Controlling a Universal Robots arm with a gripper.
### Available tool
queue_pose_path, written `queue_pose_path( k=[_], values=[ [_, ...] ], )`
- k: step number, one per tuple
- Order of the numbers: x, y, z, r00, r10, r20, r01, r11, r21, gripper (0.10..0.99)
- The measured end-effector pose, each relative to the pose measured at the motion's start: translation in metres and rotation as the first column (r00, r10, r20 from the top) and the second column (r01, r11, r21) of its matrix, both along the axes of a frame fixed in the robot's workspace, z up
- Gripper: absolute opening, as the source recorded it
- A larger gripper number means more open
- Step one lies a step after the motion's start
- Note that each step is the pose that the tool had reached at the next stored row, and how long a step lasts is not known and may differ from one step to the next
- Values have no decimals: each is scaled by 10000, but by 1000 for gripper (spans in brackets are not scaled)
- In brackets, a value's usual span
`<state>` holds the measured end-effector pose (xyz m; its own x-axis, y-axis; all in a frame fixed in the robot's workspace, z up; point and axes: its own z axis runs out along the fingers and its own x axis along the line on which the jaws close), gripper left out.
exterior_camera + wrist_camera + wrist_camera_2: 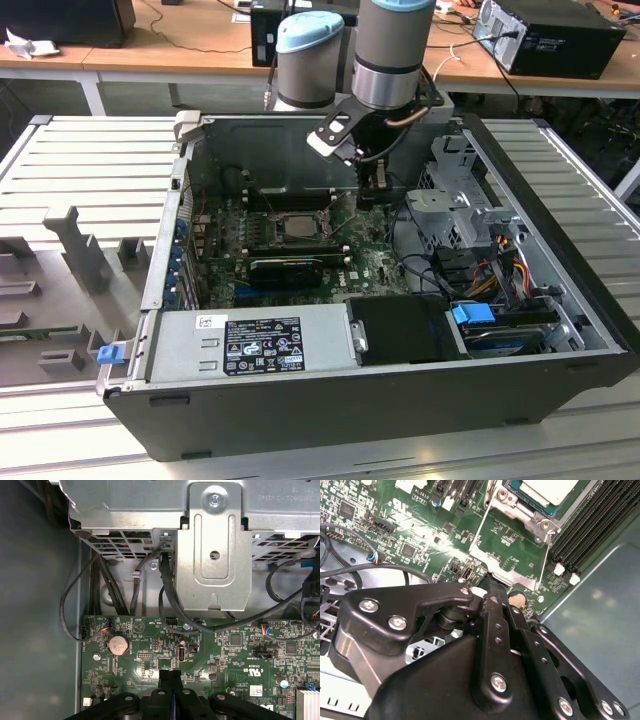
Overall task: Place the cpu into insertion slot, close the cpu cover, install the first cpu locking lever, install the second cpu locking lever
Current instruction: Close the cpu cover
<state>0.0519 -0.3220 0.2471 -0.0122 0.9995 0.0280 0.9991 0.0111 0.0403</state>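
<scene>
PC case (330, 410) holds motherboard (150, 650). cpu (547, 490) seated in insertion slot (280, 226), well clear of gripper (171, 672). Fingers (494, 600) pressed together, empty, tips low over board beside drive cage (215, 545).

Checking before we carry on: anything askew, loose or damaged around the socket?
Nothing stands out. The cpu lies flat and square on the motherboard, no bent or broken part shows near it, and the gripper hangs shut over bare board, holding nothing.
</scene>
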Motion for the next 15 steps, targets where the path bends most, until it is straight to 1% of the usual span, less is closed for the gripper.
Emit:
queue_pose_path(
  k=[5, 15],
  values=[
    [-50, 0, 0, 10000, -1, 0, 1, 10000, 0, 106],
    [-106, 0, 0, 10000, 0, 0, 0, 10000, 0, 106]
  ],
)
